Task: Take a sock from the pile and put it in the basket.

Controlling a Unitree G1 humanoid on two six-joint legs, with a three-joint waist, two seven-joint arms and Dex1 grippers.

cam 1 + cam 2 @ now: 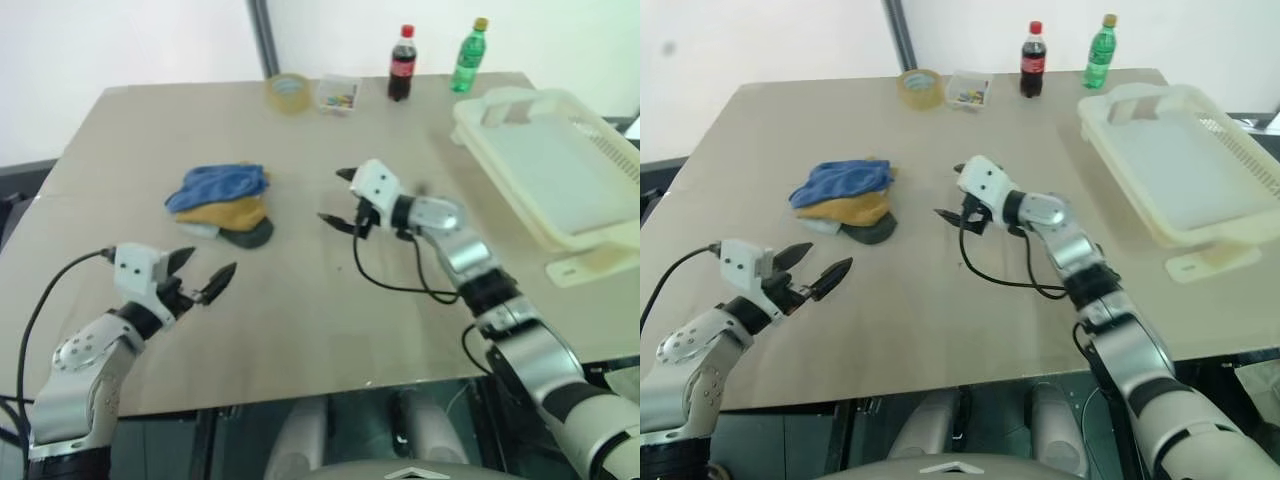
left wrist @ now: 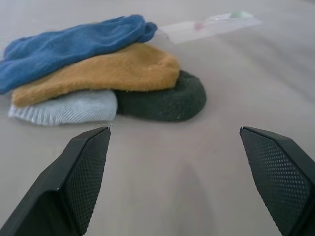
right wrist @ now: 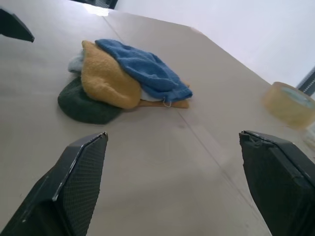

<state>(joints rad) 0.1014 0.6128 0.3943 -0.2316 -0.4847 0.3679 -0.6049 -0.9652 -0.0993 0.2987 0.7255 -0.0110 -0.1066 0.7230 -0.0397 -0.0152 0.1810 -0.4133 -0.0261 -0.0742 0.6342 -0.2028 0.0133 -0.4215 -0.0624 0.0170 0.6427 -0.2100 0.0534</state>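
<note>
The pile (image 1: 225, 207) lies left of the table's centre. The royal-blue sock (image 1: 220, 184) is on top, over a mustard-yellow sock (image 2: 98, 73), a pale sock (image 2: 66, 107) and a dark green sock (image 2: 165, 98). My left gripper (image 1: 205, 272) hovers open in front of the pile, pointing toward it, nothing between its fingers. My right gripper (image 1: 338, 196) is open and empty, to the right of the pile and aimed at it, a short gap away. The cream basket (image 1: 520, 115) stands empty at the right side of the table.
At the far edge of the table stand a roll of tape (image 1: 289, 92), a small clear box of coloured bits (image 1: 338, 95), a cola bottle (image 1: 402, 63) and a green bottle (image 1: 468, 55). A black cable (image 1: 390, 280) trails from my right wrist across the tabletop.
</note>
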